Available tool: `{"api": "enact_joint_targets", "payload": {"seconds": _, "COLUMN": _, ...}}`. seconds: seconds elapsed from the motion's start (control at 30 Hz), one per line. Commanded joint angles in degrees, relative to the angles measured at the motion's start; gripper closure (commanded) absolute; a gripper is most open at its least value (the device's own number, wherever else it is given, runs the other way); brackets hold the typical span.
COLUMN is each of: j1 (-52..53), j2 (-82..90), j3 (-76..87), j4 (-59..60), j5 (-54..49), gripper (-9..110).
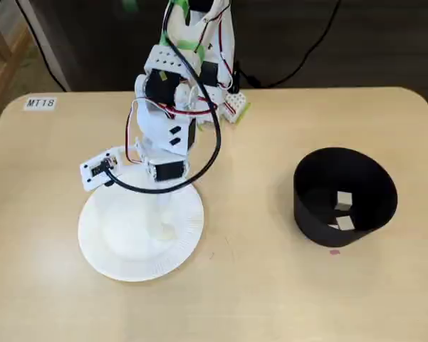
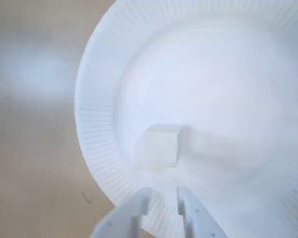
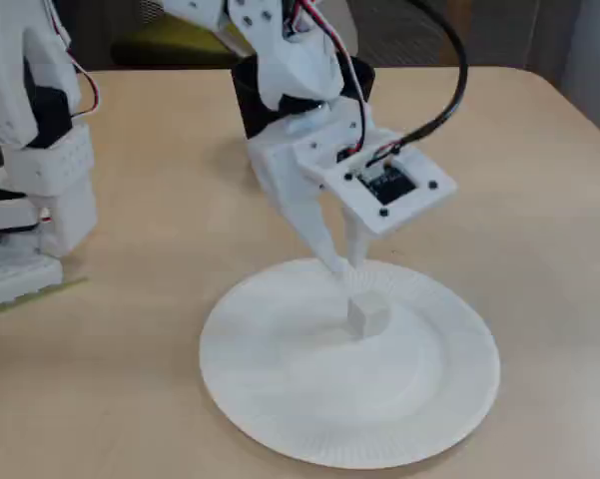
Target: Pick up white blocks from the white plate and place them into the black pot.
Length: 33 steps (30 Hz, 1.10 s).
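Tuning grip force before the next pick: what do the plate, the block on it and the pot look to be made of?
White plate: likely paper, matte, finely ribbed rim. White block: off-white matte cube, maybe foam or plastic; cannot tell. Black pot: thin matte black wall, looks like card or thin plastic sheet.

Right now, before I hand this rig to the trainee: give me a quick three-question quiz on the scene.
1. True or false: the jaws are shut on the white block lying on the white plate.
2. How many white blocks show inside the black pot?
3. Where are the jaws? A) above the plate B) inside the pot C) resting on bare table

Key: 1 false, they stand apart above it; 2 three; 3 A.
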Motion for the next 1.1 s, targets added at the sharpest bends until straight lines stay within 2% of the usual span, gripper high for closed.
{"api": "enact_joint_targets", "payload": {"seconds": 0.0, "j1": 2.11, "j2": -0.09, "j3": -2.99, "j4": -1.14, "j5": -0.35, "gripper": 73}}
{"api": "enact_joint_targets", "payload": {"seconds": 0.3, "j1": 3.16, "j2": -6.77, "j3": -8.96, "j4": 0.79, "j5": -2.29, "gripper": 71}}
{"api": "enact_joint_targets", "payload": {"seconds": 0.73, "j1": 2.72, "j2": -19.42, "j3": -20.57, "j4": 9.05, "j5": -6.42, "gripper": 79}}
{"api": "enact_joint_targets", "payload": {"seconds": 0.9, "j1": 2.72, "j2": -21.53, "j3": -21.71, "j4": 8.53, "j5": -7.73, "gripper": 87}}
{"api": "enact_joint_targets", "payload": {"seconds": 1.03, "j1": 2.64, "j2": -22.85, "j3": -23.03, "j4": 8.44, "j5": -8.17, "gripper": 104}}
{"api": "enact_joint_targets", "payload": {"seconds": 1.07, "j1": 2.46, "j2": -23.29, "j3": -23.38, "j4": 8.53, "j5": -8.35, "gripper": 104}}
